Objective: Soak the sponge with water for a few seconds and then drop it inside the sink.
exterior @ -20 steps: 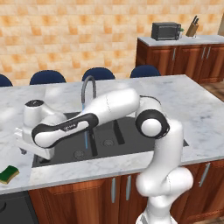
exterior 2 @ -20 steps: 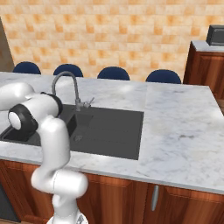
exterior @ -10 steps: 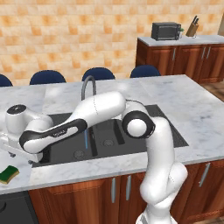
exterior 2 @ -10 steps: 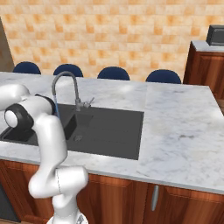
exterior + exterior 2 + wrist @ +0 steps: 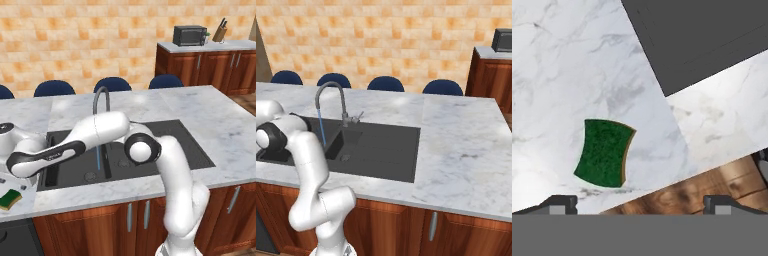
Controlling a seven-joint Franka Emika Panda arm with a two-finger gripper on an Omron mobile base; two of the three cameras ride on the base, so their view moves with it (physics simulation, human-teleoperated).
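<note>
The sponge (image 5: 604,152) lies green side up on the marble counter, close to the counter's front edge and left of the sink (image 5: 702,35). It also appears at the lower left of the left base view, sponge (image 5: 10,199). My gripper (image 5: 642,204) hovers above it, open, with nothing between its fingers; the sponge sits nearer the left fingertip (image 5: 559,202). From the left base camera the gripper (image 5: 12,184) hangs just over the sponge. A thin blue stream of water (image 5: 98,162) runs from the faucet (image 5: 100,97) into the dark sink (image 5: 150,145); the water (image 5: 321,127) also falls into the sink (image 5: 381,145).
The counter's front edge lies right beside the sponge. Blue chairs (image 5: 112,84) stand behind the counter. A microwave (image 5: 189,35) and a knife block (image 5: 219,32) sit on the far counter.
The arm has swung left and down, away from the sink and over the sponge at the counter's left front. The gripper has stayed open.
</note>
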